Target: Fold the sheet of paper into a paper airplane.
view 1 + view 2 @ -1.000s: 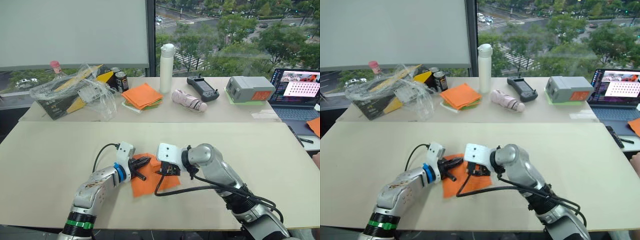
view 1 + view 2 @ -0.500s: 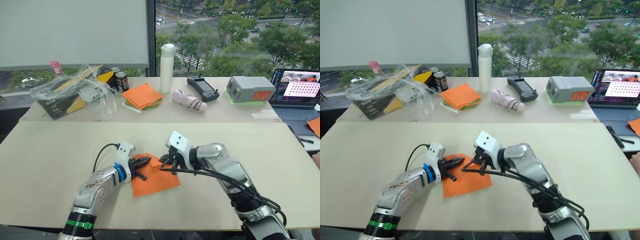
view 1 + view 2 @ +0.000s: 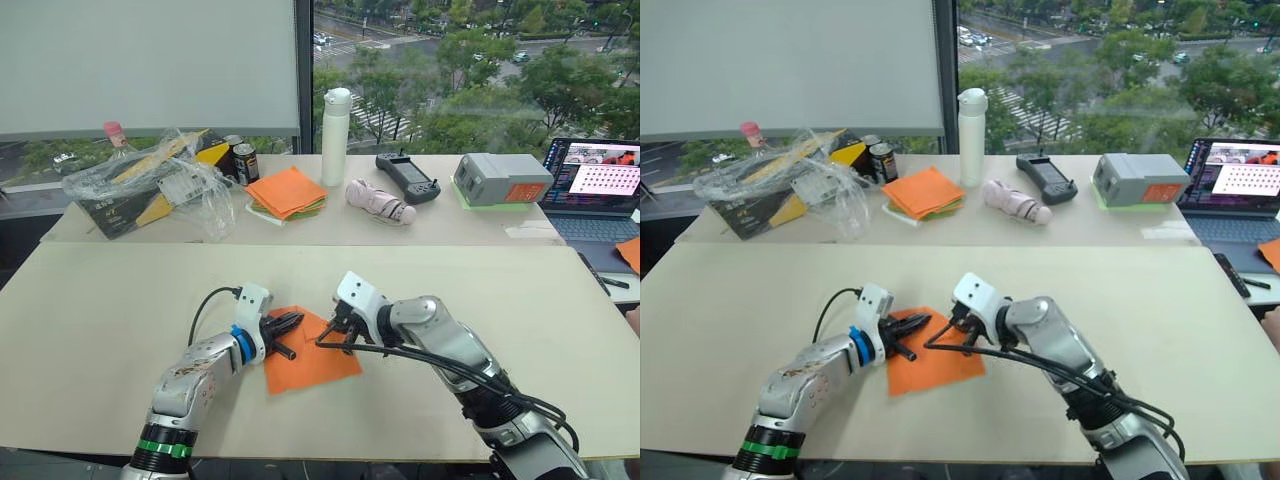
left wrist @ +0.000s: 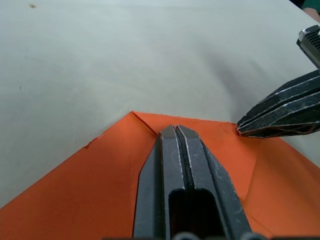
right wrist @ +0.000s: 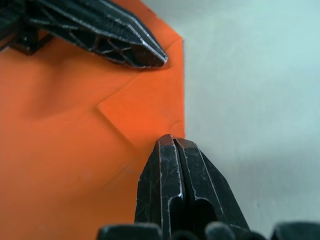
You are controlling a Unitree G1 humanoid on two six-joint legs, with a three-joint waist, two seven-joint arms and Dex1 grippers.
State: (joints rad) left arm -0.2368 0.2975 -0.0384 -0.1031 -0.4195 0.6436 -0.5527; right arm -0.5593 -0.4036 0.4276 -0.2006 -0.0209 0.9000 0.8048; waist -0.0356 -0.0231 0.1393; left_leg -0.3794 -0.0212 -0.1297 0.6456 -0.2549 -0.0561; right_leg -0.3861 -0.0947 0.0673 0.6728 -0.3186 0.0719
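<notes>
Sheet of paper (image 3: 310, 355) lies flat, lower centre of frame, w/ one corner folded. Left gripper (image 3: 292, 323) and right gripper (image 3: 334, 331), both closed, empty, tips press its top edge.

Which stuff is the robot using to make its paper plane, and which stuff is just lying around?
Using: the sheet of paper, with the left gripper and right gripper both shut, tips on it.

Lying around: pile of orange and green sheets, white bottle, laptop, grey box, black controller.
</notes>
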